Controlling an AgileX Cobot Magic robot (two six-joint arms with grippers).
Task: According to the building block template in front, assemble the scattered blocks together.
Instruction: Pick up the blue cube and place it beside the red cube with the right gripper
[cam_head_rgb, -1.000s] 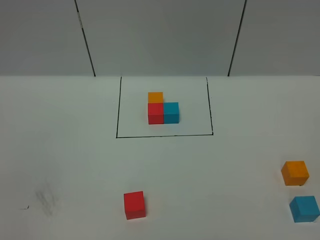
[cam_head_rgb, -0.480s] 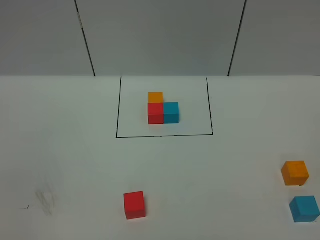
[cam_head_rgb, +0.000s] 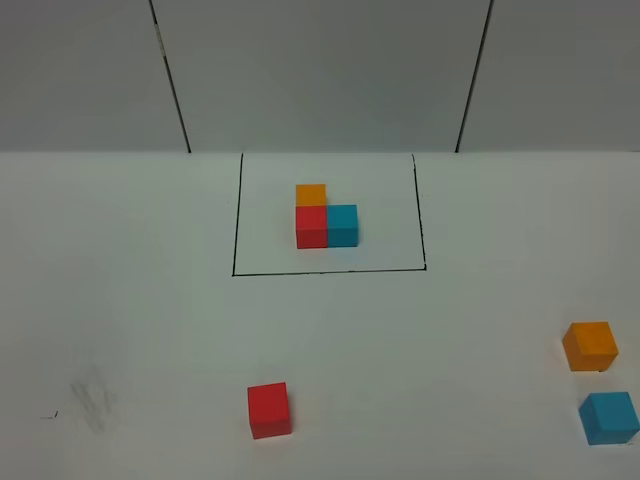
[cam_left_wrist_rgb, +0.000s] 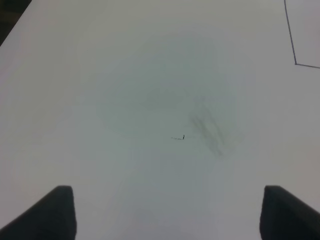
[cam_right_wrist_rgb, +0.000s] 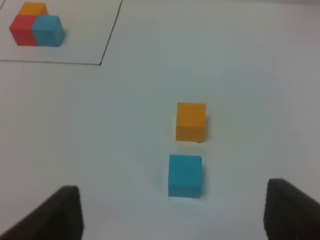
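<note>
The template (cam_head_rgb: 325, 220) is an L of joined orange, red and cyan cubes inside a black drawn rectangle (cam_head_rgb: 330, 270) at the table's far middle; it also shows in the right wrist view (cam_right_wrist_rgb: 36, 29). The loose red cube (cam_head_rgb: 269, 410) sits near the front, left of centre. The loose orange cube (cam_head_rgb: 590, 346) and cyan cube (cam_head_rgb: 608, 417) sit at the front right, also in the right wrist view, orange (cam_right_wrist_rgb: 191, 121) and cyan (cam_right_wrist_rgb: 185, 175). My left gripper (cam_left_wrist_rgb: 167, 212) is open over bare table. My right gripper (cam_right_wrist_rgb: 172, 215) is part open, still well clear of the cyan cube. Neither arm shows in the high view.
The white table (cam_head_rgb: 150, 320) has a faint grey smudge (cam_head_rgb: 95, 403) and a small black mark at the front left, also in the left wrist view (cam_left_wrist_rgb: 210, 130). A grey wall with two dark seams (cam_head_rgb: 170, 75) stands behind the table.
</note>
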